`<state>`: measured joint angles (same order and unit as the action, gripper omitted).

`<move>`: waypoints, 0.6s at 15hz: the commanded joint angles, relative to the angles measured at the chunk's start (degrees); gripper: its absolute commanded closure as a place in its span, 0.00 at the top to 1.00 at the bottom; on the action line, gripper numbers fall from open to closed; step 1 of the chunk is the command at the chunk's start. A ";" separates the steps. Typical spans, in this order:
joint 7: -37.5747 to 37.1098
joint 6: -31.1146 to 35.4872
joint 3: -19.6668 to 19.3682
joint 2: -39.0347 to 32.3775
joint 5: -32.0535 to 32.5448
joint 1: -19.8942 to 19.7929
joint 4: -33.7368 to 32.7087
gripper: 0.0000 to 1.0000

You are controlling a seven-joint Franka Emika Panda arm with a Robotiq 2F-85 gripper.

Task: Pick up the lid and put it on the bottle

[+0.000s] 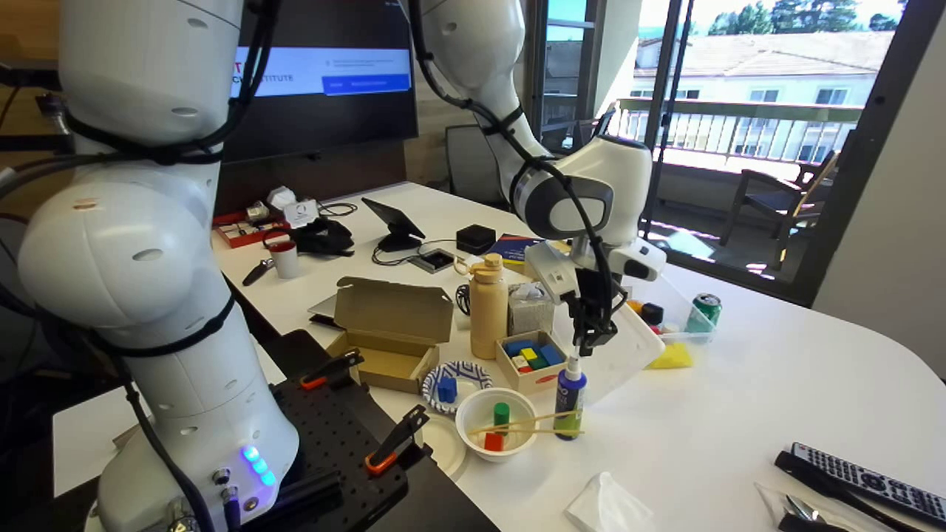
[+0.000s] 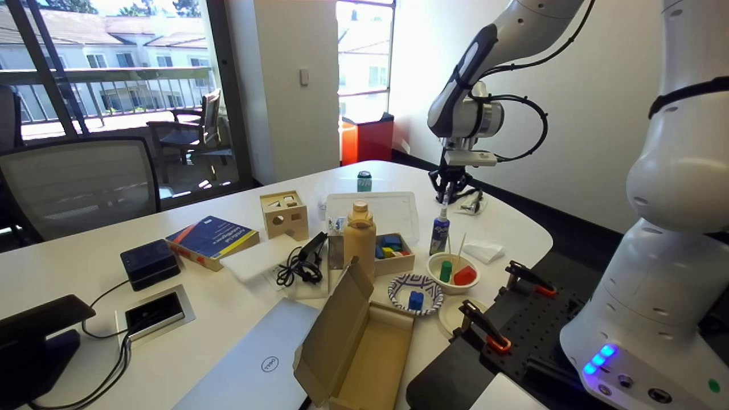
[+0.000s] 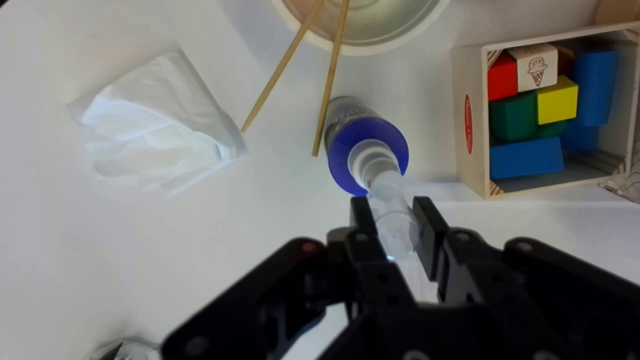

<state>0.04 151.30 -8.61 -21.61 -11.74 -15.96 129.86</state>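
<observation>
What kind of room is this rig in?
Probably an office meeting room: there's a large screen, a mesh-backed chair at a big white table, and a closed laptop on it.

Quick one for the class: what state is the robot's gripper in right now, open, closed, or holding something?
Gripper: closed on the clear lid, holding it between its fingertips above the blue bottle.

Blue bottle [image 1: 570,393] upright, green toward base; clear lid [image 3: 397,232] at bottle's top; seating unclear
</observation>
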 commanded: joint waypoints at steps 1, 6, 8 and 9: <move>0.96 -2.19 0.42 -0.30 -0.83 -0.48 -1.00 0.06; -0.05 -3.44 0.04 -0.62 -0.10 0.20 -1.34 0.06; -1.01 -3.25 -0.42 -0.32 0.58 0.76 -1.05 0.06; -1.18 -3.19 -0.49 -0.33 0.72 0.85 -1.03 0.06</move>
<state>-0.09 149.91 -8.59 -21.66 -11.59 -15.85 129.49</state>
